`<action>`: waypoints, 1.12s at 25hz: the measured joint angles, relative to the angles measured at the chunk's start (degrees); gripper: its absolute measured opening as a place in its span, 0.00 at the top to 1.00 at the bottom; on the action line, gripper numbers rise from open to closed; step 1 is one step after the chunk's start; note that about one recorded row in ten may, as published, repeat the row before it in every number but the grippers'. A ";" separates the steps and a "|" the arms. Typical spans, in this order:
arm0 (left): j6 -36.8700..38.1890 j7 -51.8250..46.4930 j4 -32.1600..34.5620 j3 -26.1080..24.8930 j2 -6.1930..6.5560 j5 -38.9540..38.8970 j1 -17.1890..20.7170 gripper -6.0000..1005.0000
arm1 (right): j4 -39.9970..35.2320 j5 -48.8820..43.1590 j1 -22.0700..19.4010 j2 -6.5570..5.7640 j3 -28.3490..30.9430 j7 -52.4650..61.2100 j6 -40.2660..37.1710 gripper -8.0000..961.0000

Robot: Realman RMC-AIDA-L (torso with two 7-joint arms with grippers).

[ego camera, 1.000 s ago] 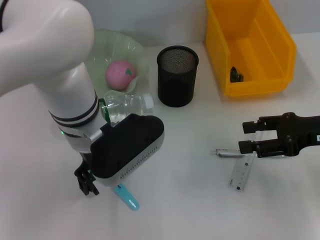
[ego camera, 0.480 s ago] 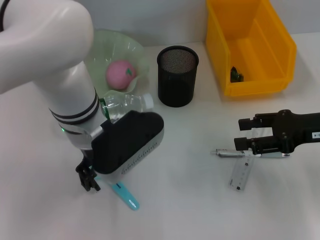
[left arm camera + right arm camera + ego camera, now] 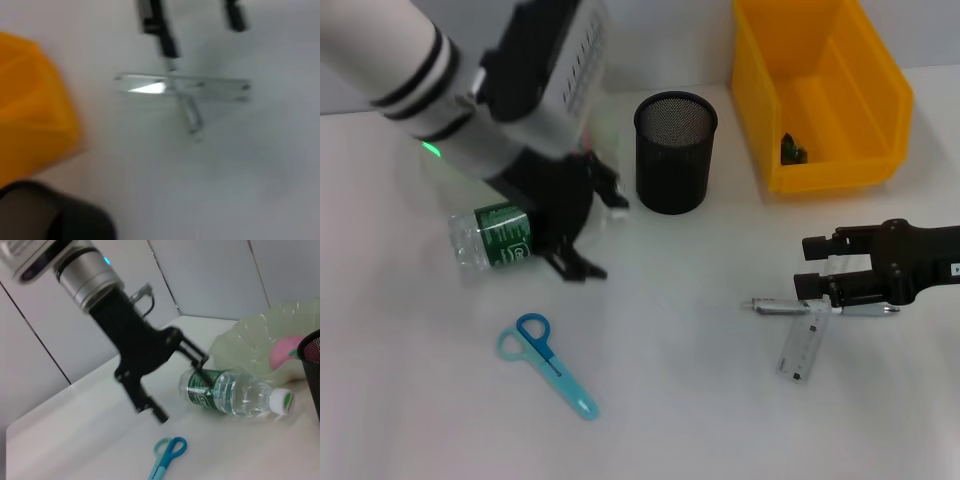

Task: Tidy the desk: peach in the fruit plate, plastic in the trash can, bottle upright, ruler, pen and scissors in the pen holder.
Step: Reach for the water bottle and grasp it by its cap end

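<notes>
**Bottle on its side, tools still out on the tabletop**

One bottle point(image 3: 490, 237) lies on its side on the white tabletop point(image 3: 680, 400), long axis running left to right, cap end toward the mesh pen holder point(image 3: 675, 152). The left end effector point(image 3: 582, 225) hangs over it with fingers spread, one finger at the green label. One pair of scissors point(image 3: 545, 363) lies flat, blades pointing toward the robot. One ruler point(image 3: 803, 340) and one pen point(image 3: 782, 308) cross each other; the right end effector point(image 3: 817, 267) hovers released just above them. One peach point(image 3: 286, 351) sits in the fruit plate point(image 3: 250, 342). One yellow bin point(image 3: 820, 90) stands behind.
</notes>
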 joint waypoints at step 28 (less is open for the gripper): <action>-2.05 -34.49 1.71 -12.25 0.51 18.67 0.59 0.16 | -0.29 -1.95 -0.30 -1.19 -0.89 -3.25 -1.40 0.22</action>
